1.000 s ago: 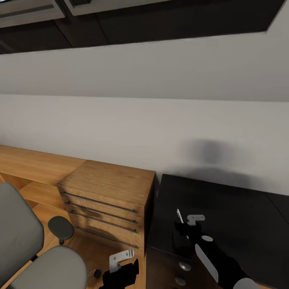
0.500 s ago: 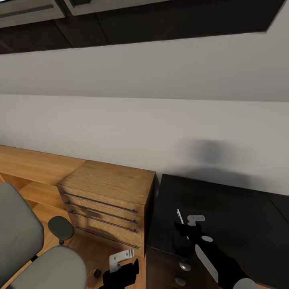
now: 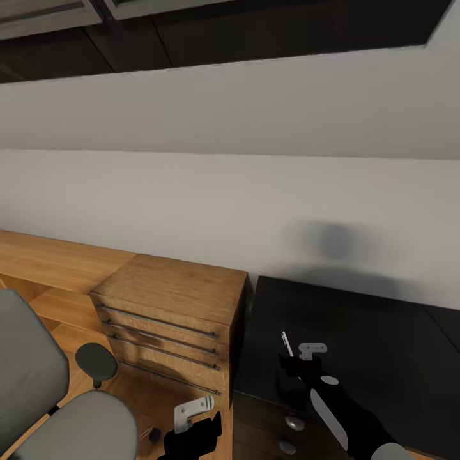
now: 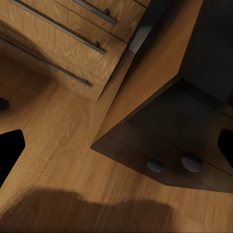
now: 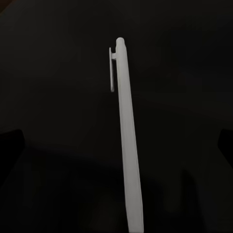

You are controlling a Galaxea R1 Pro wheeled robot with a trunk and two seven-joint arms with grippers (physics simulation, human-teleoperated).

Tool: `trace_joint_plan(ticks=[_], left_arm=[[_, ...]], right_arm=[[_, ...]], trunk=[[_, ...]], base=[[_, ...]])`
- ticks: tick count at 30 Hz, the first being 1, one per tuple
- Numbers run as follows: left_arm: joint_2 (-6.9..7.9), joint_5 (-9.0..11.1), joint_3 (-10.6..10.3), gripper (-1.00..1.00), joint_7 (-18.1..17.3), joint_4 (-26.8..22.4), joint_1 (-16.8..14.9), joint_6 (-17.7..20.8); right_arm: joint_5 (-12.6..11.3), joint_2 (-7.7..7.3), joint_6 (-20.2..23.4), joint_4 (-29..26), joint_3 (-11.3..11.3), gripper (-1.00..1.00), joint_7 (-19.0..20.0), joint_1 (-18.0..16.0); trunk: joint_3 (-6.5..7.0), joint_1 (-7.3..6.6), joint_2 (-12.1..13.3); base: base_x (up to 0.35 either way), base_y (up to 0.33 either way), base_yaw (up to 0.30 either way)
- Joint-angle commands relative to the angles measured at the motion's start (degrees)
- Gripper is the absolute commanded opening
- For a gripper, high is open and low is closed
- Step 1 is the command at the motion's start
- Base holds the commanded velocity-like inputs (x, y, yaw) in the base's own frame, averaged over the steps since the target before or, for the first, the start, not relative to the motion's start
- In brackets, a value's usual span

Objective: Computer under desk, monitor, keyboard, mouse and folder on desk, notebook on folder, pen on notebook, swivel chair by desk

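The pen [image 3: 285, 344] is a thin white stick showing against the black desk [image 3: 364, 332] near its left end. In the right wrist view the pen [image 5: 127, 145] runs up the middle with its clip at the far end. My right gripper [image 3: 291, 365] sits just behind it, its dark fingertips [image 5: 10, 145] far apart on either side and not touching it. I cannot tell whether the pen rests on the desk top. My left gripper [image 3: 191, 427] hangs open and empty above the wood floor in front of the desk. The grey swivel chair [image 3: 38, 396] stands at lower left.
A light-wood chest [image 3: 172, 300] with long bar handles stands against the desk's left side, and its drawers [image 4: 58, 29] show in the left wrist view. The desk's black drawer unit [image 4: 194, 131] has round silver knobs [image 4: 191, 163]. A plain white wall rises behind.
The whole picture has shifted slightly, so the head camera moved. The pen, both grippers and the chair hold their places.
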Motion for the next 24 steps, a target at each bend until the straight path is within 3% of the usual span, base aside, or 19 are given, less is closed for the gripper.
trace_joint_plan(ticks=[1,16,20,24], left_arm=[[0.03,0.0,-0.1,1.0,0.3,-0.1,-0.1,0.4],[0.03,0.0,0.0,1.0,0.4,-0.1,-0.1,0.4],[0.04,0.0,0.1,1.0,0.5,-0.1,-0.1,0.4],[0.09,0.0,0.1,1.0,0.5,-0.1,-0.1,0.3]], right_arm=[[-0.5,-0.09,0.2,-0.1,0.4,1.0,-0.6,-0.1],[-0.5,-0.09,0.2,-0.1,0.4,1.0,-0.6,-0.1],[-0.5,-0.09,0.2,-0.1,0.4,1.0,-0.6,-0.1],[-0.5,-0.09,0.2,-0.1,0.4,1.0,-0.6,-0.1]], trunk=[[-0.25,0.23,-0.5],[-0.25,0.23,-0.5],[-0.97,1.11,-2.1],[-0.97,1.11,-2.1]], base=[[0.0,0.0,0.0],[0.0,0.0,0.0],[0.0,0.0,0.0],[0.0,0.0,0.0]])
